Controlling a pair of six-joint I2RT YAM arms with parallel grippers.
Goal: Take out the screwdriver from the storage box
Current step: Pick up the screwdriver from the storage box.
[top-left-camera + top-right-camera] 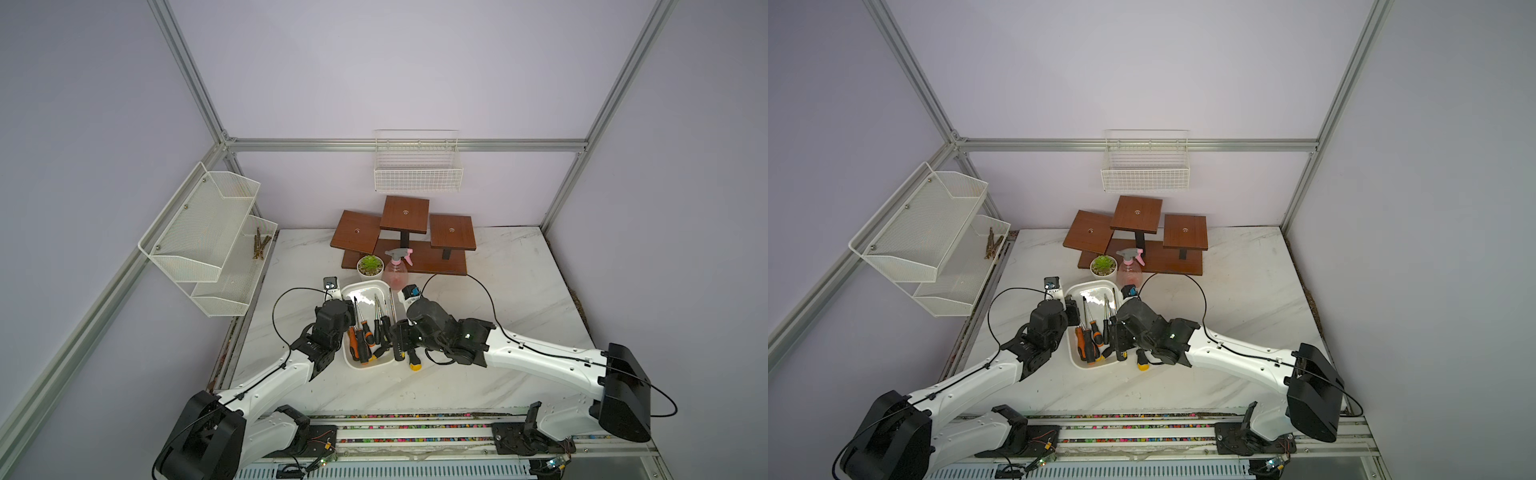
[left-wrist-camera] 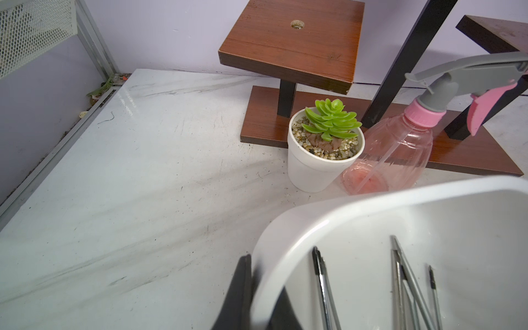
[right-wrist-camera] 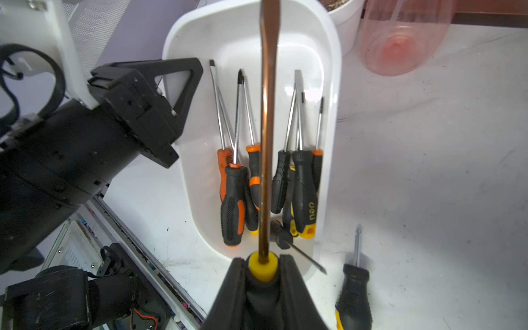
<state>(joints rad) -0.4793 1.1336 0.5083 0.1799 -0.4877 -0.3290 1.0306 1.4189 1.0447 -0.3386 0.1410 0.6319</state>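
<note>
The white storage box (image 1: 365, 284) (image 1: 1092, 284) sits mid-table with several screwdrivers (image 1: 365, 332) (image 3: 237, 200) lying in it. My left gripper (image 2: 263, 285) (image 1: 351, 309) is shut on the box's left rim, one finger outside the wall and one inside. My right gripper (image 3: 263, 268) (image 1: 397, 338) is shut on the black-and-yellow handle of a screwdriver (image 3: 267, 128). Its long shaft points out over the box, above the others. Another screwdriver (image 3: 354, 291) (image 1: 414, 360), black with a yellow end, lies on the table just right of the box.
A potted succulent (image 1: 370, 266) (image 2: 325, 148) and a pink spray bottle (image 1: 397, 270) (image 2: 394, 154) stand right behind the box. A stepped wooden stand (image 1: 405, 232) is behind them. A wire basket (image 1: 417, 166) hangs on the back wall, with mesh shelves (image 1: 208, 237) at the left.
</note>
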